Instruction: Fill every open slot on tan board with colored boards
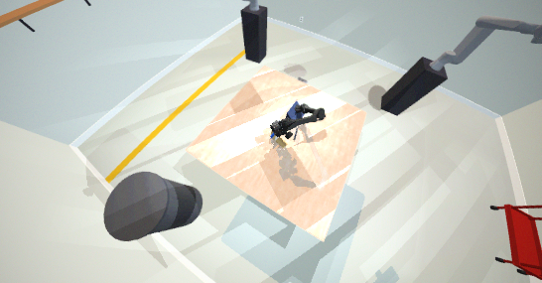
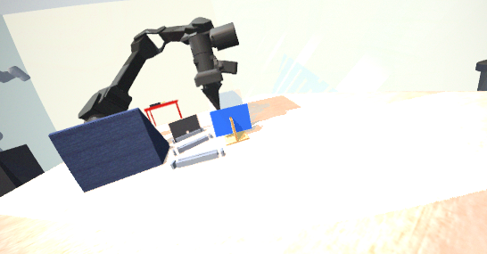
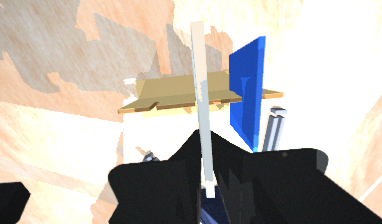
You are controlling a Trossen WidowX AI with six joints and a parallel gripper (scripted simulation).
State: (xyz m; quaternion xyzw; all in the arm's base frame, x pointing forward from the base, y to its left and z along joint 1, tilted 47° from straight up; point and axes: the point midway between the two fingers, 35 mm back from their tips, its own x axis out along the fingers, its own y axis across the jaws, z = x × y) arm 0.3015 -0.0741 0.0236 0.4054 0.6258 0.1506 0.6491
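Observation:
The tan board (image 2: pixel 235 129) (image 3: pixel 177 100) stands upright, with an open slot visible toward its left end in the wrist view. A blue board (image 2: pixel 223 122) (image 3: pixel 247 95) stands crosswise on it near the right end. My gripper (image 2: pixel 218 108) (image 3: pixel 204 139) is shut on a white board (image 3: pixel 204 115) (image 2: pixel 229 97), holding it upright and crosswise above the tan board's middle, left of the blue board. The blue board hides its lower part in the exterior view, so its notch is not visible. A black board (image 2: pixel 185 127) stands in its grey holder.
Two empty grey holders (image 2: pixel 193 143) (image 2: pixel 198 158) lie beside the black board's holder; one holder (image 3: pixel 274 131) shows close right of the fingers in the wrist view. A large navy block (image 2: pixel 107 151) (image 1: pixel 295 109) stands near the arm's base.

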